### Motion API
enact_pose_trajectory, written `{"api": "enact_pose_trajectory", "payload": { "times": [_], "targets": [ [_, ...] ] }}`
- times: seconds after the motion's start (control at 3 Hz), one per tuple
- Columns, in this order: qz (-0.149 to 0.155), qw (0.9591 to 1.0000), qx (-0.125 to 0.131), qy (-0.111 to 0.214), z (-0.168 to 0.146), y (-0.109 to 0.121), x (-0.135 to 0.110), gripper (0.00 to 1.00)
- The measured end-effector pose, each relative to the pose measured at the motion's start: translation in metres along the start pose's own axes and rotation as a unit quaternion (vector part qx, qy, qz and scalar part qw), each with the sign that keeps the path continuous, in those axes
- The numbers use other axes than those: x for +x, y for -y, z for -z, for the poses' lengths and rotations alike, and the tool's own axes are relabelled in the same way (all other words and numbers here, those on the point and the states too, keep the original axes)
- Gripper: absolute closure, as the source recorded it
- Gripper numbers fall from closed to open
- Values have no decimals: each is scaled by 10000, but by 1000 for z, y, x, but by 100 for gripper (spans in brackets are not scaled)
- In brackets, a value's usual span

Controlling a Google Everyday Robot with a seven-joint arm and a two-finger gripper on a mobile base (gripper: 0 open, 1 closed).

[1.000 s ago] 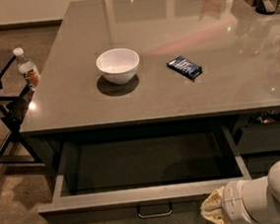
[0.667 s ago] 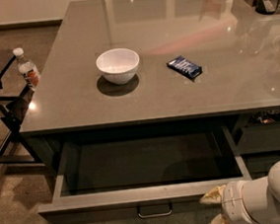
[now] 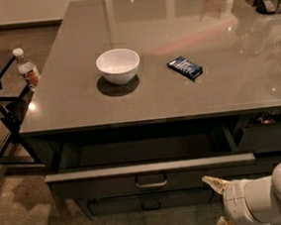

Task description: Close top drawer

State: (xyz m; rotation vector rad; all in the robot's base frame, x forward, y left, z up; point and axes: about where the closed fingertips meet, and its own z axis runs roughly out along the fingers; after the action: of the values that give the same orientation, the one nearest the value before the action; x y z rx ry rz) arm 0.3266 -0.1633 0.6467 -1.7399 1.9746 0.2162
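Top drawer (image 3: 97, 182) is seen pulled well out beneath the grey counter (image 3: 80, 110) | judged rigid metal, likely sliding easily on runners; best pushed flat on its front beside the loop handle (image 3: 151, 182) | gripper (image 3: 216, 201) is held low by the front's right end, fingers spread apart, nothing grasped.

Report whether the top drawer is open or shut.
Open: the top drawer juts well forward of the counter edge, its dark inside showing. The gripper sits low, right of the drawer's handle.
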Motion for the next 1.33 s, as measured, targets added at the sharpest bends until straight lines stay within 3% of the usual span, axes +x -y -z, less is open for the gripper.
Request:
{"api": "enact_pose_trajectory", "payload": {
  "times": [0.67,1.0,1.33],
  "targets": [
    [-300,9981,517,114,-17,75,22,65],
    [-418,9953,867,46,-23,128,34,88],
    [-424,9950,902,44,-22,133,35,85]
  ]
}}
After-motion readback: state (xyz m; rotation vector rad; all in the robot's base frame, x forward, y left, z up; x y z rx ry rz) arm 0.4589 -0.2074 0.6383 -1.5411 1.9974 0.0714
